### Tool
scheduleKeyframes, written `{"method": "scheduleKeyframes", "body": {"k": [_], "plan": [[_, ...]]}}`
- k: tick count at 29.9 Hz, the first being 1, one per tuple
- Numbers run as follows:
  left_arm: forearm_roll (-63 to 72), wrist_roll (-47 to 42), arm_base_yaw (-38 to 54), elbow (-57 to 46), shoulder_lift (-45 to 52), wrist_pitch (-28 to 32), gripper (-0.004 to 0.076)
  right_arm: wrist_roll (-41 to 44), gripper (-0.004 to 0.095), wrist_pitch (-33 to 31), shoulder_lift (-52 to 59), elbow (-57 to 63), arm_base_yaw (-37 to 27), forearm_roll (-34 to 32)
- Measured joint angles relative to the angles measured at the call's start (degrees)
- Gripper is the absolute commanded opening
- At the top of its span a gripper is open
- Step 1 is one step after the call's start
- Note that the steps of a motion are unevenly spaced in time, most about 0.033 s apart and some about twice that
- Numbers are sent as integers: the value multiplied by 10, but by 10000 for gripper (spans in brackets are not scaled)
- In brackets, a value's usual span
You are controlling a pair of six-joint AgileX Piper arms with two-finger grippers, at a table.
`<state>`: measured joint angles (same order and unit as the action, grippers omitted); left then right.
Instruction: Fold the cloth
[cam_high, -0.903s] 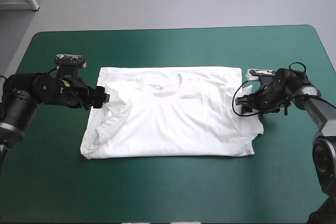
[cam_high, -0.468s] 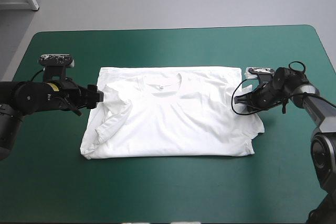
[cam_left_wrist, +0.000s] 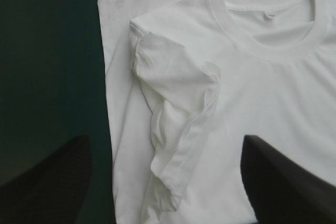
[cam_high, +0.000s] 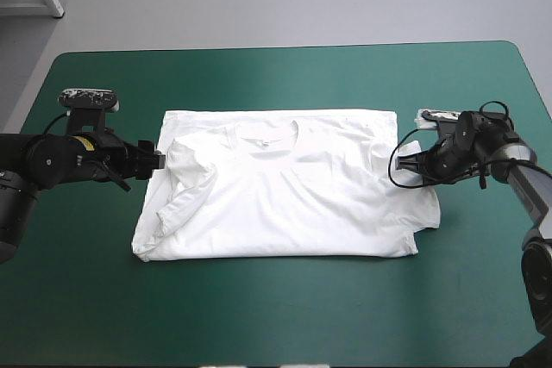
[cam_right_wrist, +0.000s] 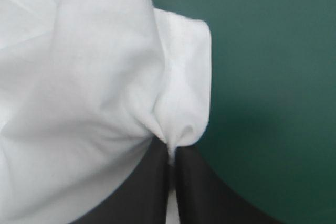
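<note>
The left arm reaches in high over the teal-green desk (cam_high: 276, 308), its gripper (cam_high: 158, 159) released, black fingers (cam_left_wrist: 47, 177) spread wide at the side edge of the T-shirt (cam_high: 285, 191), whose folded-in sleeve (cam_left_wrist: 178, 103) lies just ahead between them. The right arm, bent and much lower, has its gripper (cam_right_wrist: 172, 156) clenched on a pinch of the opposite side edge, the white fabric bunching up just ahead of the fingertips. Beyond each gripper the T-shirt lies spread flat between the two, collar (cam_high: 267, 134) toward the desk's far edge.
</note>
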<state>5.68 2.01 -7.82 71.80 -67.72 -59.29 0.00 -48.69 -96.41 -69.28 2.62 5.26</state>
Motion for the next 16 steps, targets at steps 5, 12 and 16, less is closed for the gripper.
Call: {"method": "scheduleKeyframes", "body": {"k": [5,12,16], "plan": [[-4,0,0,0,0,0,563,31,-18,1,36,1,0,-2],[-14,0,0,0,0,0,563,-32,-18,22,82,-3,66,87],[-28,0,0,0,0,0,563,-49,-18,39,81,-6,142,114]]}}
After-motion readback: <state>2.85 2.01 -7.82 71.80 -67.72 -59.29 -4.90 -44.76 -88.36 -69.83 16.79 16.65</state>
